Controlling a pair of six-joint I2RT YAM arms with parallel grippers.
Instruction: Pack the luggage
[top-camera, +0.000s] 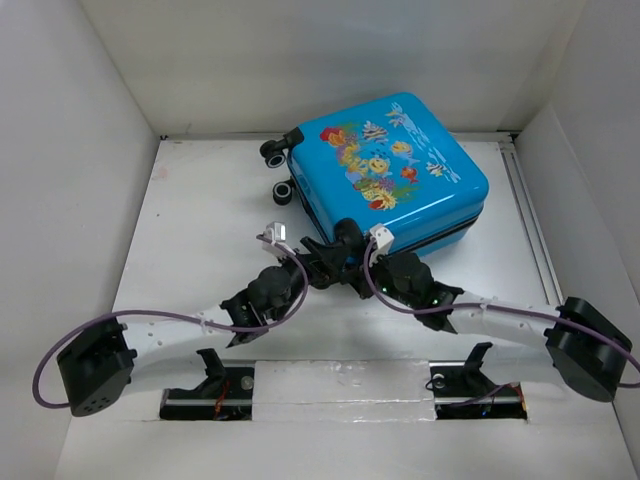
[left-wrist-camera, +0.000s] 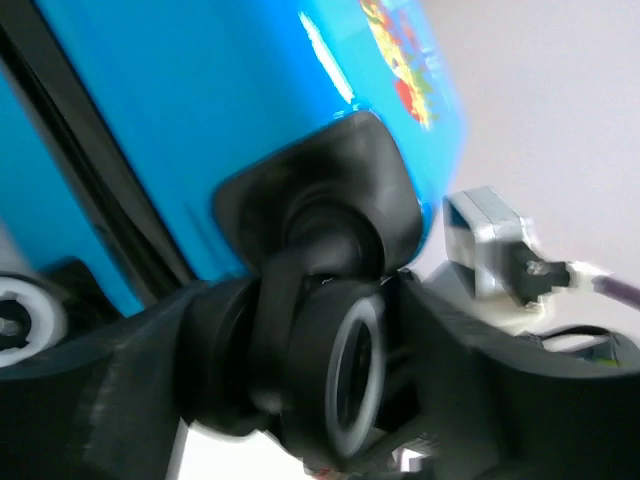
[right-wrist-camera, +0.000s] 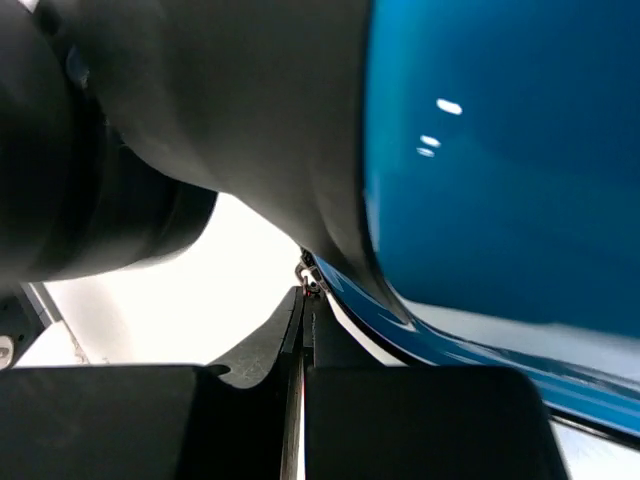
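Observation:
The luggage (top-camera: 390, 170) is a bright blue hard-shell suitcase lying closed, fish face up, at the table's back centre. Its near-left corner wheel (top-camera: 346, 235) sits where both grippers meet. In the left wrist view my left gripper (left-wrist-camera: 330, 370) is open around that black wheel with its grey rim (left-wrist-camera: 362, 375), below the blue shell (left-wrist-camera: 200, 120). In the right wrist view my right gripper (right-wrist-camera: 306, 300) is shut, its tips pinching a small metal zipper pull (right-wrist-camera: 312, 278) at the seam of the blue shell (right-wrist-camera: 500, 150). In the top view the left gripper (top-camera: 325, 262) and right gripper (top-camera: 355, 262) almost touch.
Two more wheels (top-camera: 272, 152) (top-camera: 284, 192) stick out at the suitcase's left end. White walls enclose the table on three sides. A metal rail (top-camera: 530, 220) runs along the right. The right arm's wrist camera (left-wrist-camera: 480, 245) is close beside the left gripper.

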